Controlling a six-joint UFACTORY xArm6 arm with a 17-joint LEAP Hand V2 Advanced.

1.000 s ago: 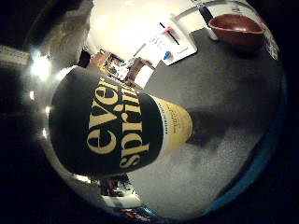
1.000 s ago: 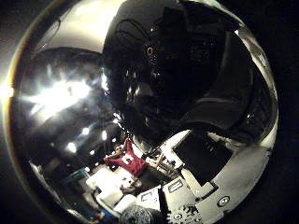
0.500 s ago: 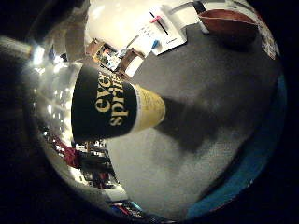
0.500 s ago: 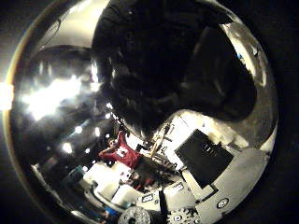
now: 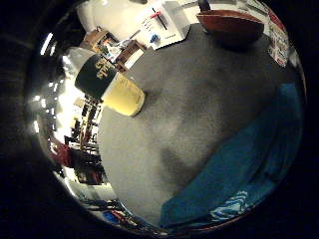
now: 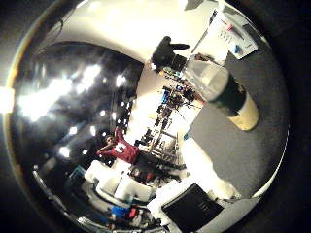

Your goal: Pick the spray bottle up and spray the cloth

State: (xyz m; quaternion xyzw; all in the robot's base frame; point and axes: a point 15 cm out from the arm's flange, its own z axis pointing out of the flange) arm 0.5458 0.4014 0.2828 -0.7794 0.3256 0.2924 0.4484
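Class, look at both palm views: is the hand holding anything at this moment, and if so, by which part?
Nothing is held. The spray bottle stands free on the grey mat, away from the palm, and no fingers show around it. The blue cloth lies untouched on the mat.

A grey felt-like mat (image 5: 209,99) covers the table. At its far edge sits a reddish-brown shallow bowl (image 5: 230,23). Just beside the mat stands a white toaster with a red lever and a small blue knob. Beyond the table stands cluttered dark shelving (image 6: 167,121).
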